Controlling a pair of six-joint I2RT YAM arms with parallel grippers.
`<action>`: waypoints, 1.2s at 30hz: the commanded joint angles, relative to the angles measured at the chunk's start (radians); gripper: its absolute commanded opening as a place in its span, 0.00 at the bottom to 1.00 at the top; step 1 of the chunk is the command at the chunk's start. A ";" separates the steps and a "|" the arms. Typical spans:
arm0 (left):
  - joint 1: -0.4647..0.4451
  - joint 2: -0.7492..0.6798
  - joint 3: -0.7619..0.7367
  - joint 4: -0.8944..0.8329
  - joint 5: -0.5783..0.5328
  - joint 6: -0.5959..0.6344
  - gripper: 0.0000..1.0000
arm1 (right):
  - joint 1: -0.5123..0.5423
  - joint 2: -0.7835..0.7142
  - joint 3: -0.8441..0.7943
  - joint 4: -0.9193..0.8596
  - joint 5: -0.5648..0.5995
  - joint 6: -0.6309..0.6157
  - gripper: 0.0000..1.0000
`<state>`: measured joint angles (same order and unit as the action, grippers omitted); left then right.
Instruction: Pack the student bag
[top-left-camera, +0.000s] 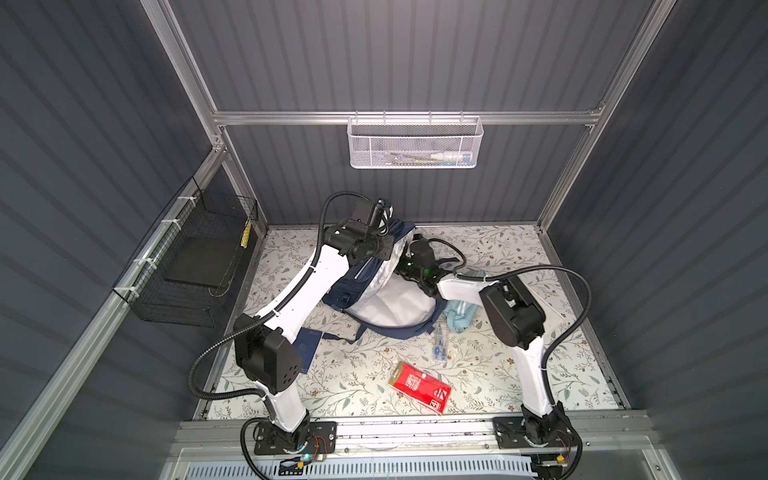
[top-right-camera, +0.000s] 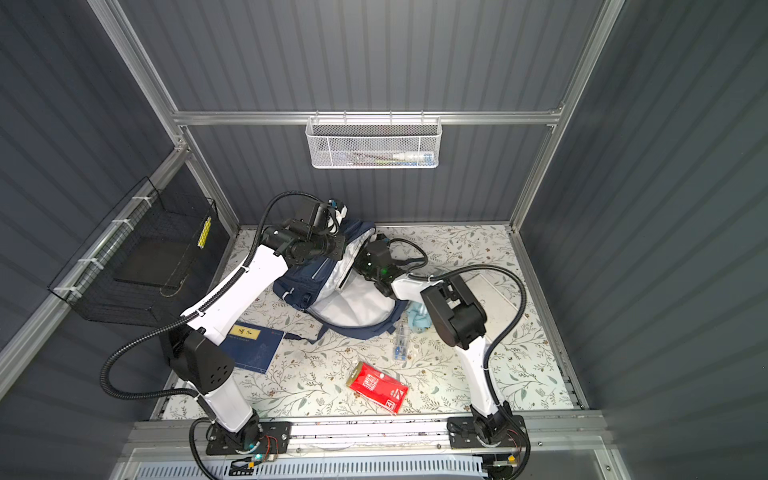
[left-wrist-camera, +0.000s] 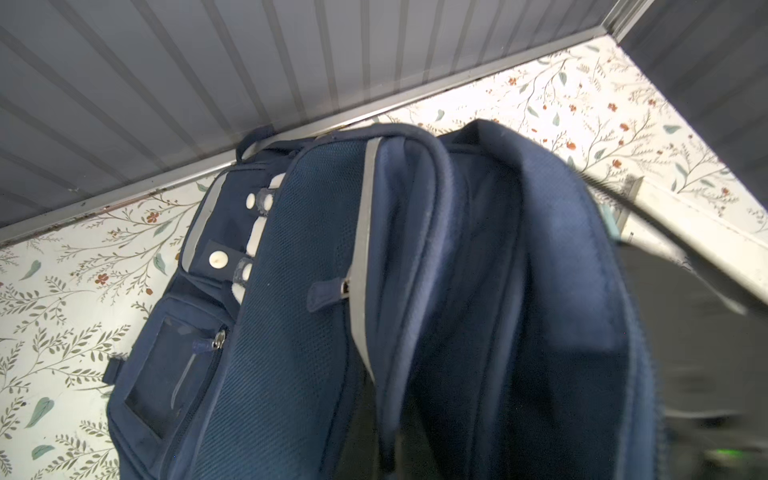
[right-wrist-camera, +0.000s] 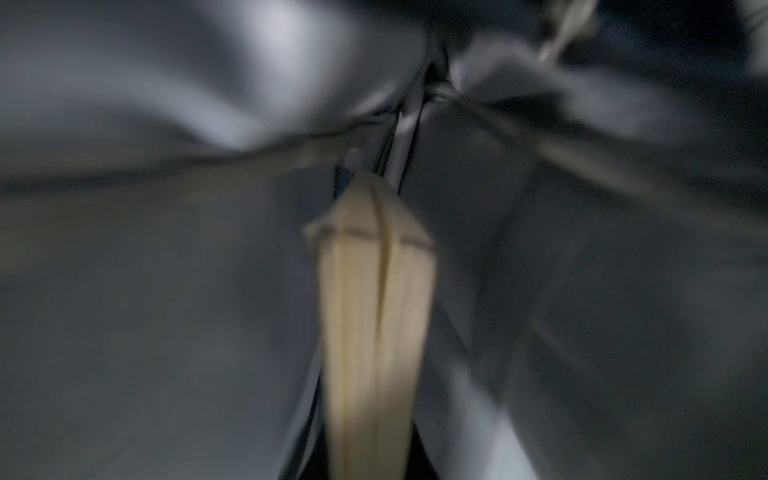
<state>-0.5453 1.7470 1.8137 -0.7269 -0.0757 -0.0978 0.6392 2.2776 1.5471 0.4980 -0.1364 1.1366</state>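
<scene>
Right wrist view: the right gripper (right-wrist-camera: 370, 183) sits among dim, blurred fabric folds inside the student bag (right-wrist-camera: 166, 311). Its tan fingers (right-wrist-camera: 353, 291) are pressed together with only a thin seam between them, and nothing is seen pinched there.

In both top views the bag lies at the rear centre of the floral table (top-left-camera: 374, 365). Its main compartment is unzipped and the white lining is exposed. The right arm reaches into that opening from the right.

The left gripper (top-left-camera: 383, 210) is raised at the bag's rear upper edge with its jaws closed. Whether fabric is caught between them cannot be told. The left wrist view shows navy panels, a grey stripe and zip pulls close below the camera.

Other items on the table:
- A light-blue pouch (top-left-camera: 459, 316) lies just beside the bag's right edge.
- A clear pen pack (top-left-camera: 439, 343) lies near the pouch.
- A red packet (top-left-camera: 420, 387) lies well apart, toward the front.
- A blue book (top-right-camera: 253, 347) lies partly under the left arm.
</scene>
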 joint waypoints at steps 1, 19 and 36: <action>0.017 -0.049 0.058 0.066 0.063 -0.022 0.00 | 0.037 0.083 0.159 -0.066 0.131 0.018 0.02; 0.048 -0.077 -0.237 0.249 0.105 -0.191 0.06 | -0.065 -0.529 -0.440 -0.301 -0.007 -0.250 0.83; -0.191 -0.092 -0.316 0.326 0.068 -0.315 0.84 | -0.765 -0.866 -0.587 -0.771 -0.011 -0.757 0.93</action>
<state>-0.6628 1.6817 1.5253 -0.4812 -0.0555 -0.3489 -0.0452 1.3216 0.8989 -0.1787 -0.1360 0.4858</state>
